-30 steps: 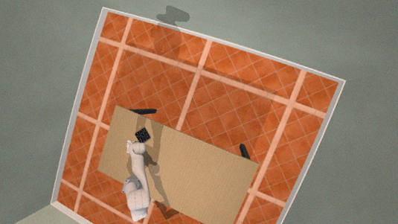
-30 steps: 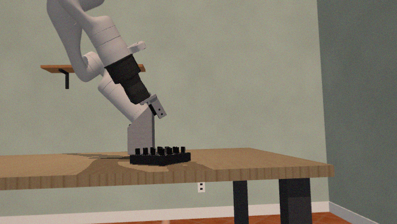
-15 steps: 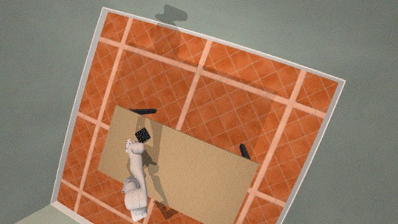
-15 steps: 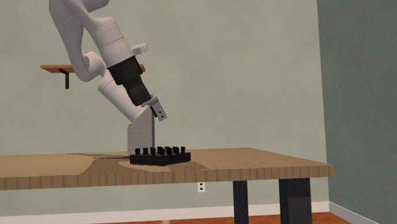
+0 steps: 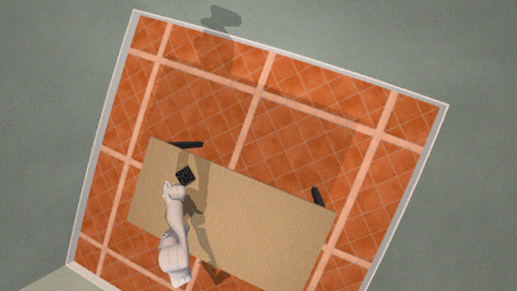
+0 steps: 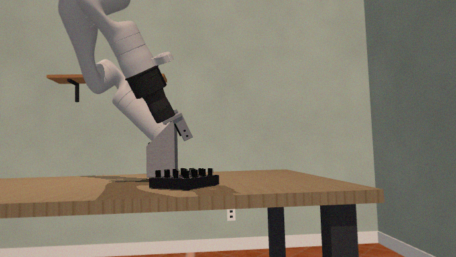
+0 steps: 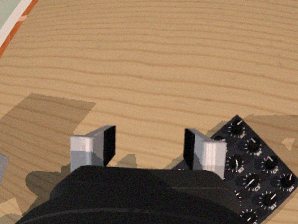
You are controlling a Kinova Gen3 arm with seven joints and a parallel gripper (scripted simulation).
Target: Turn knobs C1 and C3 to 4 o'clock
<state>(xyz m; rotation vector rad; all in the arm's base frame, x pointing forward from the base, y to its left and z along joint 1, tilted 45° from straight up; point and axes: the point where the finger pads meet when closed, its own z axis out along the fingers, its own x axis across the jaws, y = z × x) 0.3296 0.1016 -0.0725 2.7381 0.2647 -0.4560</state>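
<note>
The black knob box [image 5: 185,175] [image 6: 169,183] [image 7: 260,173] stands flat on the table, turned like a diamond in the top view. Its knobs stand upright in rows. My gripper [image 6: 184,136] [image 7: 149,141] is open and empty, tilted, and well above the box. In the wrist view the box lies to the right of the fingers, at the lower right; the right finger and the gripper body hide its left part. Several knobs with white lines and rings of marks show there, but the names and line directions are too small to read surely, so C1 and C3 cannot be told apart.
The wooden table [image 5: 250,229] [image 6: 298,185] [image 7: 150,65] carries the box near its far left end in the top view. The arm's grey mount [image 6: 162,155] stands behind the box in the exterior view. A wall shelf [image 6: 63,79] is behind the arm.
</note>
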